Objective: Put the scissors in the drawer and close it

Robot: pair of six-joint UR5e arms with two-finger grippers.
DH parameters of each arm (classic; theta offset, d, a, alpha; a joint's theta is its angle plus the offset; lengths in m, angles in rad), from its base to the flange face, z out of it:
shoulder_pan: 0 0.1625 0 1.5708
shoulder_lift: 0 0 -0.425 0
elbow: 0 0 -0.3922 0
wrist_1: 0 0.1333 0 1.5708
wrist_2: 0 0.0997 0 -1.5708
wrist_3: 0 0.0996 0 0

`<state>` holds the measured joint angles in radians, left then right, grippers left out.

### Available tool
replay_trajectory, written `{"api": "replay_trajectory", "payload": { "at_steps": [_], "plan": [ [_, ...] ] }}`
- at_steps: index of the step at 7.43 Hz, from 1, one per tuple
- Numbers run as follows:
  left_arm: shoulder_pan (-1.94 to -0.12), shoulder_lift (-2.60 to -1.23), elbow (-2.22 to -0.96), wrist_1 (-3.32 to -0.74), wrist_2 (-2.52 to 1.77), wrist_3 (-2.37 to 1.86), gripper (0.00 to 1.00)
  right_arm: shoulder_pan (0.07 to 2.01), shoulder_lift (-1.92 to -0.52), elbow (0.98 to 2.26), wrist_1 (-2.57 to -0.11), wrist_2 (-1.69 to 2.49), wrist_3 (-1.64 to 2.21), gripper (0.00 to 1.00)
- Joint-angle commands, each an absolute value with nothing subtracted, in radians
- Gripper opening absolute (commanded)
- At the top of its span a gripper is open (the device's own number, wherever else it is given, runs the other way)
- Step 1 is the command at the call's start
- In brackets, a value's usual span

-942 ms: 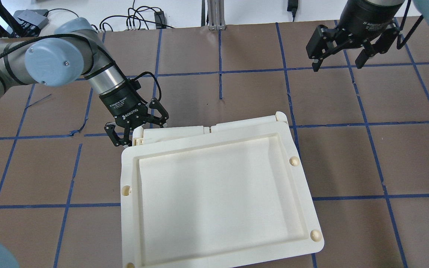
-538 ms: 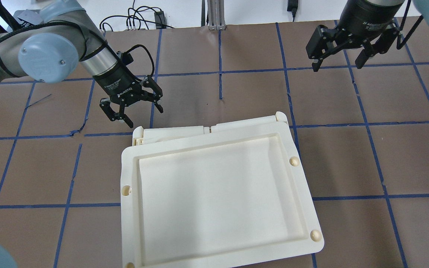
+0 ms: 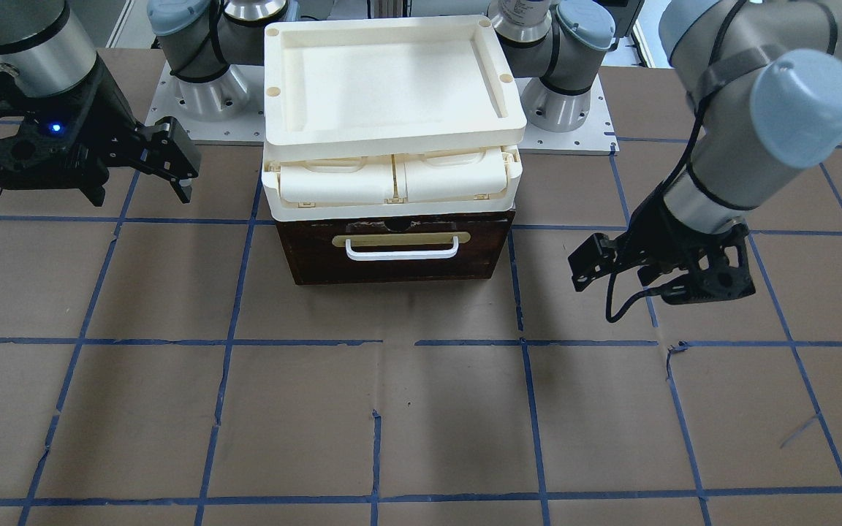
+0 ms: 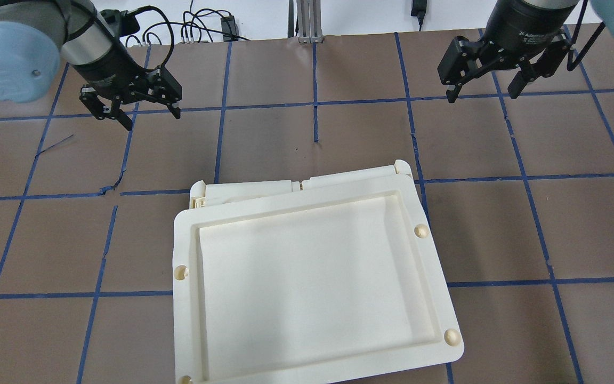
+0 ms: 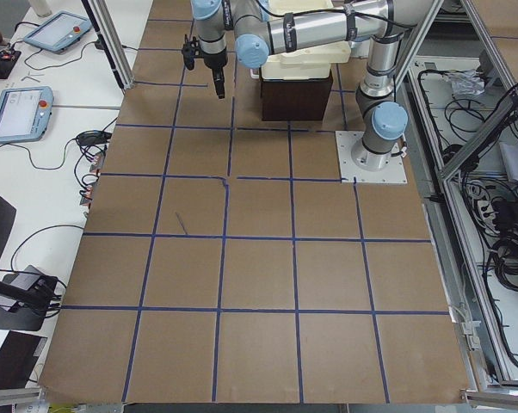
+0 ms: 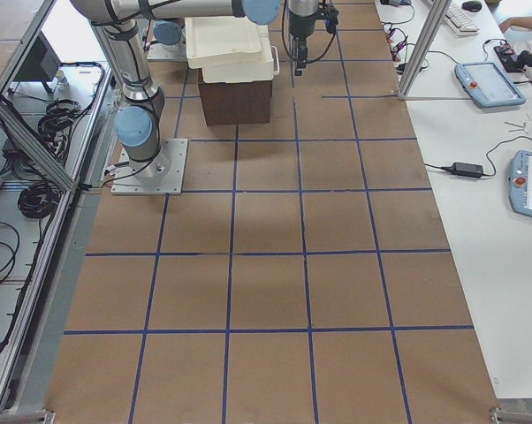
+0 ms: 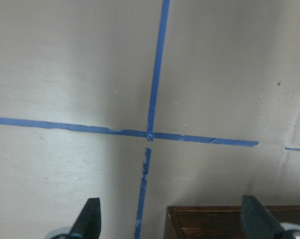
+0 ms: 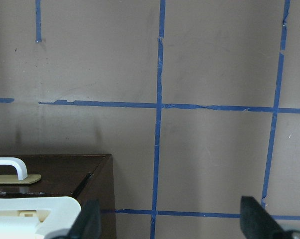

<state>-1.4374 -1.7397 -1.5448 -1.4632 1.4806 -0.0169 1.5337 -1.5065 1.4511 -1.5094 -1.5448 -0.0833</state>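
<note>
The scissors are out of view in every frame. The drawer [image 3: 392, 263] shows its dark brown front, pushed in flush, with a brass-coloured plate and a white loop handle [image 3: 401, 255]. Its front also appears in the right wrist view as the drawer [image 8: 55, 174], and one corner shows in the left wrist view as the drawer [image 7: 225, 221]. My left gripper [image 4: 151, 118] hangs open and empty above the table, far left of the drawer, also seen as the left gripper [image 3: 655, 281]. My right gripper [image 4: 483, 95] is open and empty at the far right, seen too as the right gripper [image 3: 139, 191].
A cream plastic tray unit [image 4: 184, 256] sits on top of the drawer's case, with its lid rim [image 3: 392, 142] overhanging. The brown table carries a grid of blue tape lines [image 4: 315, 80]. Cables [image 4: 200, 26] lie past the far edge, and the robot bases [image 3: 202, 95] stand behind the unit.
My left gripper has pulled away from the cream unit's front left corner, moving up and to the left over the table. It stays open. The right arm has not moved.
</note>
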Motion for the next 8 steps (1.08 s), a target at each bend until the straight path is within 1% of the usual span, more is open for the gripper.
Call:
{"api": "replay_trajectory", "payload": {
  "at_steps": [1, 8],
  "plan": [
    [-1.434, -1.680, -1.560, -1.505, 1.508, -0.012, 1.00, 1.534, -1.506, 1.451, -1.509, -1.545, -0.083, 1.00],
    [-1.445, -1.674, -1.563, -1.506, 1.497, -0.012, 1.00, 1.532, -1.506, 1.453, -1.509, -1.545, -0.083, 1.00]
  ]
}}
